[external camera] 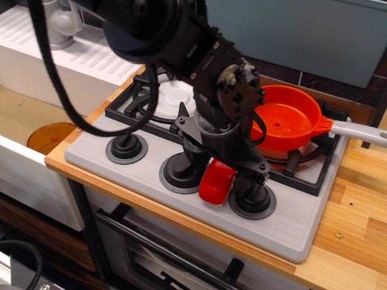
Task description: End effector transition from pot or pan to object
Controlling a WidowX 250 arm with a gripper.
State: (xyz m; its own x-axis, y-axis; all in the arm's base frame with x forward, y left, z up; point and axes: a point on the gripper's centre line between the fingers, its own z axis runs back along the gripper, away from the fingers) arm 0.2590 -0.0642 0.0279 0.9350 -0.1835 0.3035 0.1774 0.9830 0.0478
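The bright-orange saucepan (289, 124) sits on the right burner, its grey-white handle (361, 132) pointing right. The glossy red block (214, 184) stands on the grey stove front between two black knobs. My black gripper (221, 176) is off the pan and down over the red block. One finger (192, 162) stands to the block's left and the other (247, 179) to its right. The jaws look open around the block, close to its sides, and the block still rests on the stove. The bulky arm hides the block's top edge.
Three black knobs line the stove front: left (126, 147), middle (180, 172), right (253, 199). The left burner grate (158, 99) is partly behind the arm. A sink with an orange dish (51, 135) lies left, and wooden counter (357, 229) right.
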